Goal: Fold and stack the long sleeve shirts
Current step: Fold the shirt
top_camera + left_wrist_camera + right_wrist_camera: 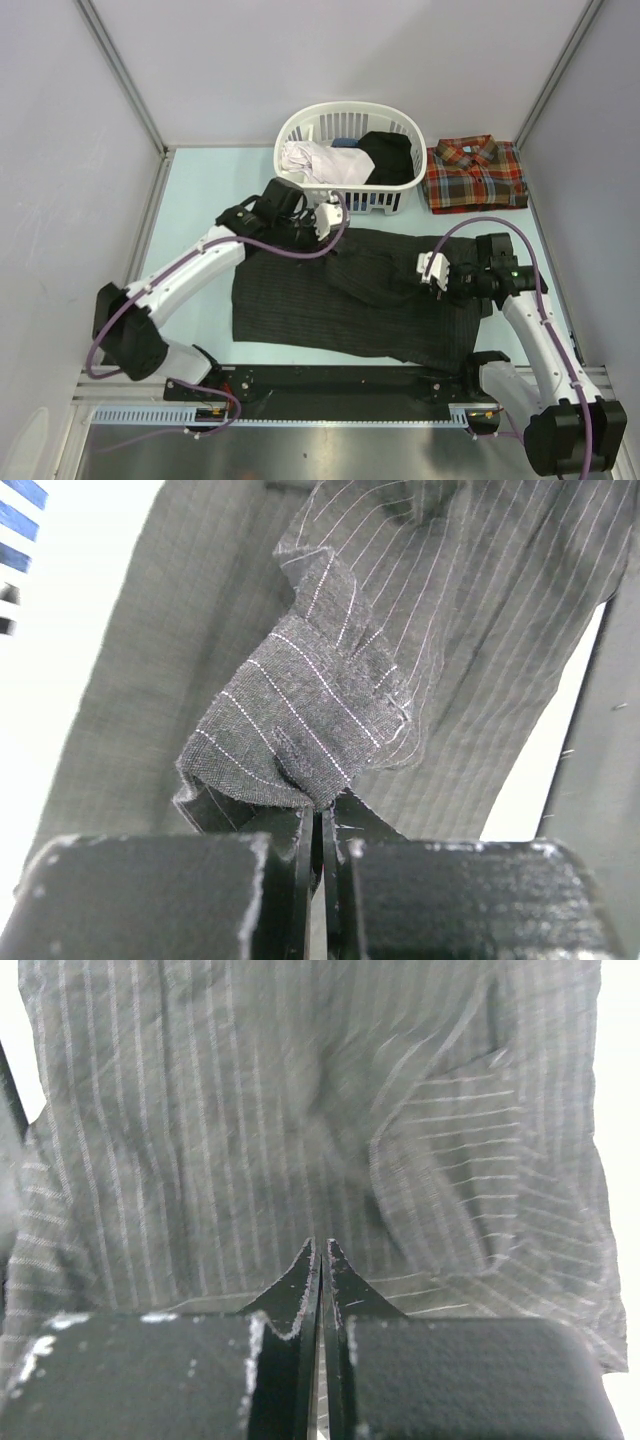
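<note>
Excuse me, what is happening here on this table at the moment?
Two robot arms are working on a dark pinstriped shirt spread on the table. The left end effector is shut on a bunched bit of its cloth near the far edge. The right end effector is shut just over the shirt's right side; it grips no cloth. A plaid shirt lies folded beside the laundry basket.

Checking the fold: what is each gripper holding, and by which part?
The left gripper pinches a bunched fold of the dark pinstriped shirt. The right gripper is shut over it; it holds nothing.
</note>
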Controlling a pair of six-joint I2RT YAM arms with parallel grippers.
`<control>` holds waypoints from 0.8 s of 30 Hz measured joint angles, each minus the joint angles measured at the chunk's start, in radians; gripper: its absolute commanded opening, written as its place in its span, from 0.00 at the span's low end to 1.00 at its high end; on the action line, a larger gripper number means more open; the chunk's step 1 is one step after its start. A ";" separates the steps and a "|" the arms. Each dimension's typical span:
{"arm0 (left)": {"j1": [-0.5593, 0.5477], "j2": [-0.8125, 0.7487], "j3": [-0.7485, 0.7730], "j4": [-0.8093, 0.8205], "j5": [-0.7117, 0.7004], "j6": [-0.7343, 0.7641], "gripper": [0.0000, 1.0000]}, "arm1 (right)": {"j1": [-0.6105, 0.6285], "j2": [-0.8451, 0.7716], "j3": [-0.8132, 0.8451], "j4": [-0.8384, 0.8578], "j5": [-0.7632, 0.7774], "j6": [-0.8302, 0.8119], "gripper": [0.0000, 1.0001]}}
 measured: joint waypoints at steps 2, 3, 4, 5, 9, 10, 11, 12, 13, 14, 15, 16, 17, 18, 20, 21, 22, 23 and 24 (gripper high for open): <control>-0.011 -0.049 0.000 -0.005 -0.026 0.062 0.00 | -0.009 -0.002 0.000 -0.031 0.000 -0.022 0.04; -0.015 -0.076 0.000 -0.007 -0.035 0.092 0.00 | -0.011 -0.005 -0.002 -0.033 0.000 -0.018 0.11; -0.019 -0.100 0.000 -0.009 -0.044 0.114 0.00 | -0.013 -0.006 -0.006 -0.028 0.000 -0.004 0.18; -0.027 -0.125 0.000 -0.011 -0.055 0.137 0.00 | -0.014 -0.006 -0.010 -0.019 0.000 0.013 0.41; -0.115 -0.182 0.000 -0.011 -0.064 0.187 0.00 | -0.047 -0.030 -0.076 0.106 -0.007 0.101 0.88; -0.134 -0.183 0.000 -0.011 -0.062 0.188 0.00 | -0.058 -0.054 -0.116 0.165 -0.008 0.123 0.92; -0.145 -0.180 0.000 -0.012 -0.063 0.188 0.00 | -0.066 -0.085 -0.166 0.220 -0.004 0.143 0.92; -0.149 -0.176 0.000 -0.013 -0.064 0.188 0.00 | -0.069 -0.117 -0.211 0.264 0.000 0.158 0.92; -0.148 -0.171 0.000 -0.013 -0.073 0.187 0.00 | -0.066 -0.148 -0.259 0.311 0.004 0.171 0.91; -0.146 -0.167 0.000 -0.013 -0.083 0.187 0.00 | -0.060 -0.173 -0.298 0.352 0.011 0.183 0.90; -0.146 -0.166 0.000 -0.013 -0.091 0.187 0.00 | -0.048 -0.190 -0.330 0.385 0.022 0.198 0.89; -0.145 -0.166 0.000 -0.012 -0.097 0.187 0.00 | -0.035 -0.200 -0.356 0.420 0.032 0.208 0.87; -0.144 -0.167 0.000 -0.010 -0.106 0.187 0.00 | -0.018 -0.210 -0.382 0.459 0.051 0.219 0.86; -0.144 -0.167 0.000 -0.006 -0.111 0.188 0.00 | -0.006 -0.218 -0.404 0.493 0.070 0.225 0.82; -0.144 -0.168 0.000 -0.005 -0.111 0.194 0.00 | 0.013 -0.230 -0.447 0.568 0.106 0.236 0.65; -0.144 -0.170 0.000 -0.005 -0.110 0.200 0.00 | 0.018 -0.232 -0.467 0.602 0.124 0.240 0.57; -0.144 -0.174 0.000 -0.005 -0.109 0.210 0.00 | 0.019 -0.228 -0.481 0.634 0.146 0.250 0.40; -0.144 -0.179 0.000 -0.005 -0.109 0.222 0.00 | 0.021 -0.222 -0.486 0.653 0.157 0.252 0.33; -0.144 -0.186 0.000 -0.006 -0.108 0.232 0.00 | 0.021 -0.209 -0.487 0.674 0.173 0.257 0.26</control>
